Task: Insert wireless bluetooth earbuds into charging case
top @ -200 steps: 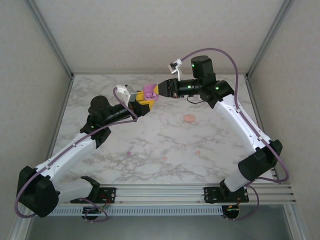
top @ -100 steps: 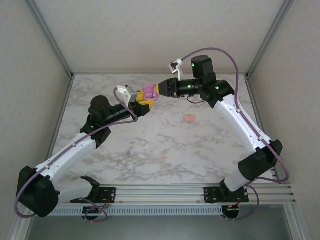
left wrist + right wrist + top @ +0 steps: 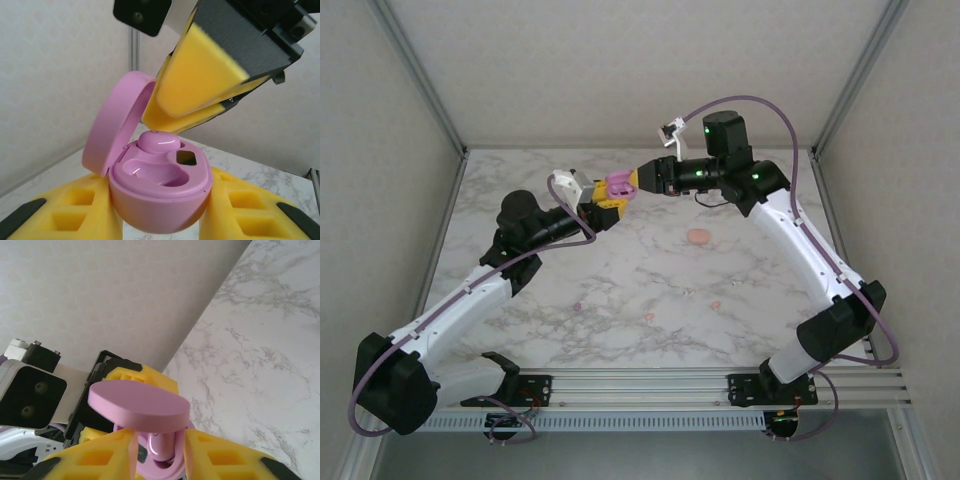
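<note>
Now | left tool (image 3: 603,208) holds open case (image 3: 165,195) | earbud (image 3: 157,142) seated | right tool (image 3: 160,437) not gripping yet

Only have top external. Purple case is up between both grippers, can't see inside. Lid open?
Observer: Yes. In the left wrist view the lid is hinged up, with the purple charging case clamped in the left gripper.
Operator: Bud in?
Observer: One purple earbud sits in the socket by the lid, standing proud of it.
Operator: Right gripper holding it?
Observer: Not yet. The right gripper has its tips just above the earbud.
</note>
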You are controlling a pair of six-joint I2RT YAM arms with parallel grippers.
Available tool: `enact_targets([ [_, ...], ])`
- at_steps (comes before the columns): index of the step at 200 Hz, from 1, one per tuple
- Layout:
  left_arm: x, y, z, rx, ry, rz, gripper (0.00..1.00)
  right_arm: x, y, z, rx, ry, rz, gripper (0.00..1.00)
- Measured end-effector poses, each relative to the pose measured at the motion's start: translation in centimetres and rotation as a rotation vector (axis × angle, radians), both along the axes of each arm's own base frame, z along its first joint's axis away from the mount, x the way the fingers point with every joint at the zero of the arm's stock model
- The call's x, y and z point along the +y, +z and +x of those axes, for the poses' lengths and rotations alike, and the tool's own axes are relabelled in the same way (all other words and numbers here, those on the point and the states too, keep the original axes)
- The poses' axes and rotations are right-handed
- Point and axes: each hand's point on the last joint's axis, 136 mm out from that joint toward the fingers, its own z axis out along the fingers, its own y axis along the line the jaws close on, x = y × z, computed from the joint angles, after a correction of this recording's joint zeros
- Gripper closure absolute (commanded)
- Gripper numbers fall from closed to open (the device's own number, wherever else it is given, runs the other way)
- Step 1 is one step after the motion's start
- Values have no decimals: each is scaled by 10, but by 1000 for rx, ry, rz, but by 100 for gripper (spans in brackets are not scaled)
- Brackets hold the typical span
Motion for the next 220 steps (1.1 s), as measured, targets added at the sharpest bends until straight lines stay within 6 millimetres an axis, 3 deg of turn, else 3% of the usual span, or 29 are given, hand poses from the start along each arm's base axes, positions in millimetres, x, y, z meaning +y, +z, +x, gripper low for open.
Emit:
enact_targets([
  [69, 5, 3, 4, 12, 44, -12, 71, -30, 28, -16, -116, -126, -4, 60],
  [105, 12, 10, 7, 32, 86, -44, 71, -50, 12, -6, -135, -267, -75, 60],
  [132, 25, 22, 10, 25, 146, -76, 71, -61, -34, 4, -67, -345, -180, 60],
  [165, 47, 39, 10, -3, 236, -104, 71, -59, -116, 7, 114, -360, -301, 60],
  [195, 58, 50, 7, -12, 286, -107, 71, -27, -199, -9, 283, -283, -430, 60],
  [220, 64, 64, 4, -31, 313, -106, 71, 9, -251, -31, 343, -178, -527, 60],
])
